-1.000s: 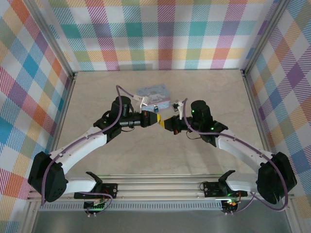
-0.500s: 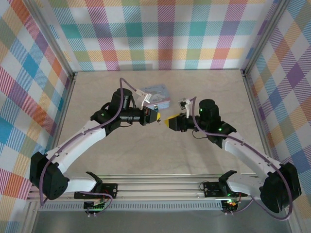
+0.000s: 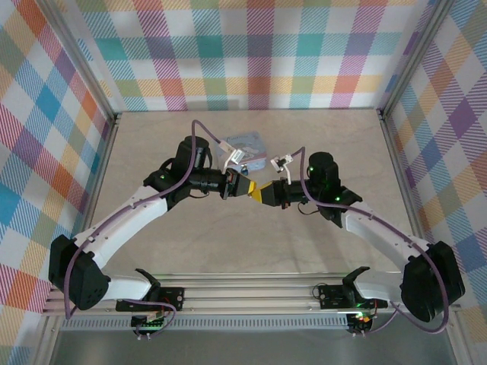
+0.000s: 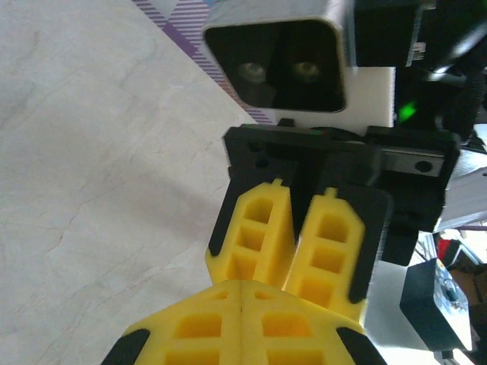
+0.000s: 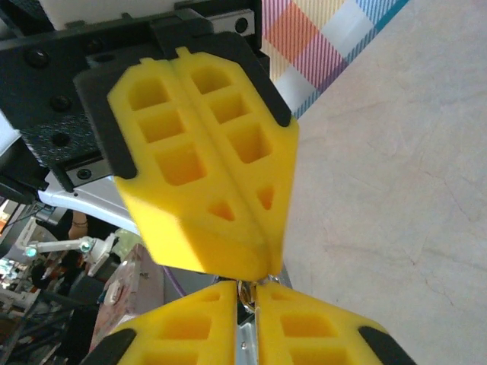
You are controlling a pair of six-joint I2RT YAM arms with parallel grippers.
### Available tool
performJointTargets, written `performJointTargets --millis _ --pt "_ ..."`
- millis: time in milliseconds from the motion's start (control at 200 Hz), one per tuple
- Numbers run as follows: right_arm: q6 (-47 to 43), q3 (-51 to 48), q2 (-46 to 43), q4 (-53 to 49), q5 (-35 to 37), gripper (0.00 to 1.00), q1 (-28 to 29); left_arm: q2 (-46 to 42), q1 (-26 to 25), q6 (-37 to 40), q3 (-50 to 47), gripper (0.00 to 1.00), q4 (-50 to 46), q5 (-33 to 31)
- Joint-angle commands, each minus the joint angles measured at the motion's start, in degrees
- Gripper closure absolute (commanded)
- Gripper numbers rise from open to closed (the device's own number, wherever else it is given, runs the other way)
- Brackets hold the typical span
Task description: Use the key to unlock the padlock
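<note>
Biggest worry here: both arms are nose to nose mid-surface, so a small sideways drift or twist from either one could lever the metal out of its pinch, jam it crooked, or drop it onto the surface [image 3: 243,243]. The yellow tips also cover the contact point, so any lining-up is basically blind.

Left fingers [image 5: 171,144]: pressed flat together with no gap, and I can't tell if anything sits inside. The padlock I can pick out. It's on the surface just beyond where the tips meet, with the pastel tin [image 3: 245,141] lying at 12 o'clock from there.

Right fingers [image 5: 183,331], at 3 o'clock of the left ones: nearly closed, with a slim gap pinching a silvery sliver [image 5: 245,293], probably the key.
</note>
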Motion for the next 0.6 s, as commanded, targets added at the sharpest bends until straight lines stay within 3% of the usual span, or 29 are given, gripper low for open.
performJointTargets --millis 0,95,195,300,595 --pt "0.37 1.15 0.53 4.35 -4.63 0.9 0.35 -0.5 -0.12 -1.12 -0.71 1.0 3.34 0.37" --pt "0.61 0.28 0.32 4.77 -4.19 0.89 0.35 -1.17 -0.12 -1.19 -1.27 1.0 3.34 0.03" --pt "1.12 -1.09 -0.77 5.02 -1.5 0.73 0.36 -2.05 -0.11 -2.39 -2.73 1.0 4.95 -0.71" --pt "1.77 -2.72 -2.01 6.15 0.78 0.63 0.35 -3.46 -0.15 -4.48 -5.49 1.0 8.74 -1.9" --pt "6.18 -4.82 0.67 14.63 1.74 0.57 0.44 -5.46 -0.15 -11.68 -11.04 1.0 20.11 -4.01"
